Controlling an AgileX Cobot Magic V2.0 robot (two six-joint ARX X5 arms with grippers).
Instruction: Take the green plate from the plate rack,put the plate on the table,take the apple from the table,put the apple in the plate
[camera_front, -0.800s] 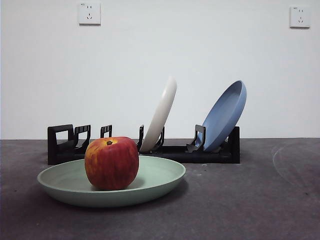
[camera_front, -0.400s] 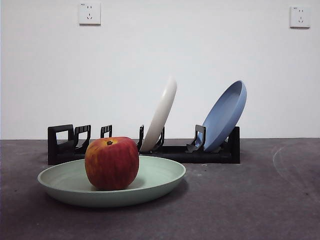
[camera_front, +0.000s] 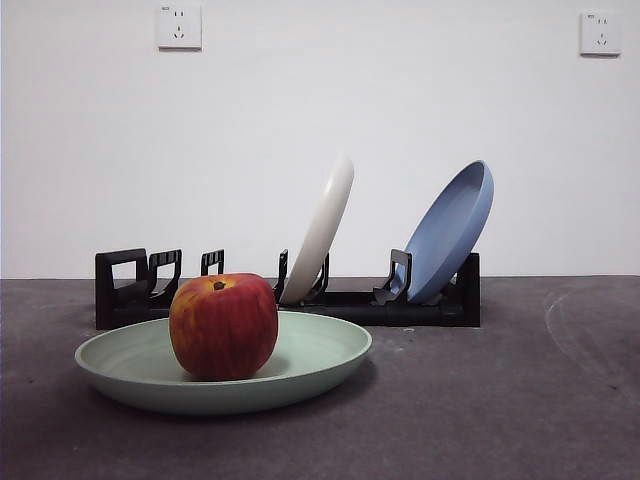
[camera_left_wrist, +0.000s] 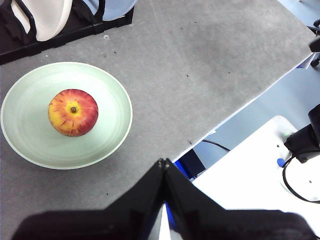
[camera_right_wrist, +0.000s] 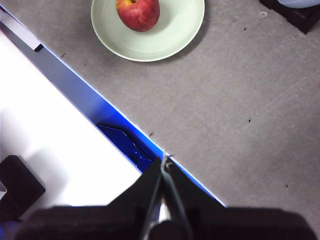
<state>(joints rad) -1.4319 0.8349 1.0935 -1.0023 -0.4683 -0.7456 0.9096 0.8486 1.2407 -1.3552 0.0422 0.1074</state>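
Note:
The green plate (camera_front: 310, 355) lies flat on the dark grey table (camera_front: 480, 400), in front of the black plate rack (camera_front: 130, 290). The red apple (camera_front: 223, 326) sits in the plate, about at its centre. The plate (camera_left_wrist: 107, 107) and apple (camera_left_wrist: 73, 112) also show in the left wrist view, and again in the right wrist view, plate (camera_right_wrist: 170, 35) and apple (camera_right_wrist: 138, 12). My left gripper (camera_left_wrist: 163, 162) is shut and empty, high above the table's front edge. My right gripper (camera_right_wrist: 164, 159) is shut and empty, also over the table edge. Neither arm shows in the front view.
A cream-white plate (camera_front: 322, 225) and a blue plate (camera_front: 450, 230) lean in the rack's slots. The rack's loop handle is at its left end. Beyond the table edge (camera_right_wrist: 125, 120) are blue and white equipment and cables (camera_left_wrist: 295, 165).

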